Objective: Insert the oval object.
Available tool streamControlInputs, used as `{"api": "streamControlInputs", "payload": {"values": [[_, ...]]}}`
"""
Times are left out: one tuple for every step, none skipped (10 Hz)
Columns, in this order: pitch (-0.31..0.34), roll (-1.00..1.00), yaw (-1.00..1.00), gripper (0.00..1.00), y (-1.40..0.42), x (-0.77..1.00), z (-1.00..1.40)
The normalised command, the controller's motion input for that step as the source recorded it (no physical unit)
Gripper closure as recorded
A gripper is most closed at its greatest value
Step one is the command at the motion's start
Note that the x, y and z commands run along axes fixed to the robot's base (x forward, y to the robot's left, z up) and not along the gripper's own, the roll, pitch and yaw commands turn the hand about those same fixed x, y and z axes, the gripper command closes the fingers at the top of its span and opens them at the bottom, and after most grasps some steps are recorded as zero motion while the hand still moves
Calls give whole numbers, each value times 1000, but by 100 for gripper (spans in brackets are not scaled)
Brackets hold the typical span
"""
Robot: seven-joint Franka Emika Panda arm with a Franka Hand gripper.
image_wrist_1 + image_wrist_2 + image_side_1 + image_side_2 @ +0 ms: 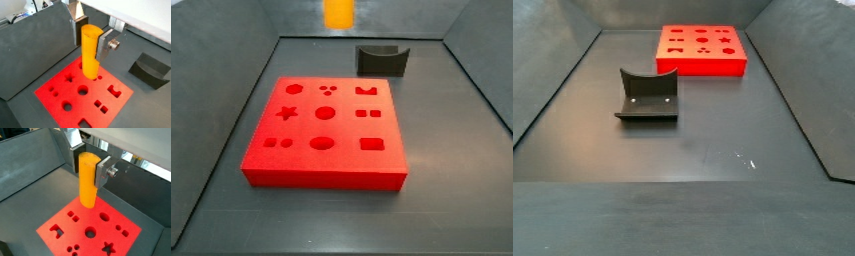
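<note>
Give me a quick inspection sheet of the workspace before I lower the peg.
Surface: dark grey floor, bare apart from the items below.
Job's things: oval object, upright, held above the red block; tip not in any hole. Only its lower end shows in a side view.
Clutter: dark grey curved holder, apart from the block.
Gripper: gripper shut on the oval object, high over the block.
Cables: some at the edge of a wrist view, outside the walls.
Surroundings: grey walls enclose the floor.
</note>
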Motion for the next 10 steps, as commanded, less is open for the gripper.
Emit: {"api": "streamControlInputs", "payload": {"values": [[-90, 74, 0, 100, -323, 0, -440], [-136, 70, 131, 100, -491, 57, -691], [-141, 146, 223, 100, -649, 14, -774], [-144, 183, 251, 100, -611, 0, -763], [-147, 161, 211, 100, -494, -43, -726], [-149, 80, 140, 100, -314, -74, -649], [-160, 0, 111, 100, -186, -74, -586], [-170, 0, 63, 100, -94, -94, -494], [-133, 0, 51, 100, -57, -106, -289], [-66, 0, 0, 100, -17, -89, -186]]}}
